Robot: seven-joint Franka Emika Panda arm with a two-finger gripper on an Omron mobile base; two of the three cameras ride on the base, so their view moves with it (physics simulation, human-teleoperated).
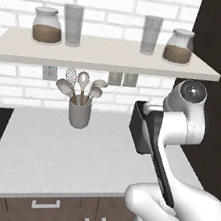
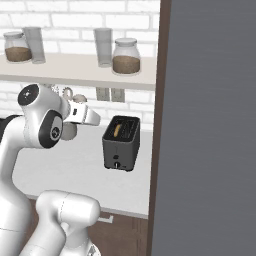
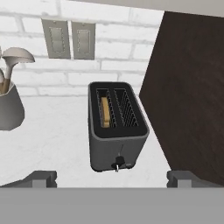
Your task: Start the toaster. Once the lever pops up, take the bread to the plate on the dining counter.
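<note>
Hand [image 3: 112, 179]: two dark finger tips set wide apart at the bottom of the hand view, nothing between them; hand spread, holding nothing, hanging above the white surface [image 3: 52, 140] and clear of it.

Small boxy dark grey-black toaster [image 3: 116, 127] stands ahead of the hand, centred between the finger tips, well apart from them, its end face with a small pale knob turned toward the hand. Seen also in the right base view [image 2: 121, 143] and partly behind the arm in the left base view [image 1: 141, 127].

Thin tan slice of bread [image 3: 105, 112] sits upright in the left of the two top slots, sunk low.

Grey utensil cup with pale spoons [image 3: 9, 105] stands ahead and left of the hand, apart from the toaster. Dark brown cabinet wall [image 3: 188, 96] rises just right of the toaster.
</note>
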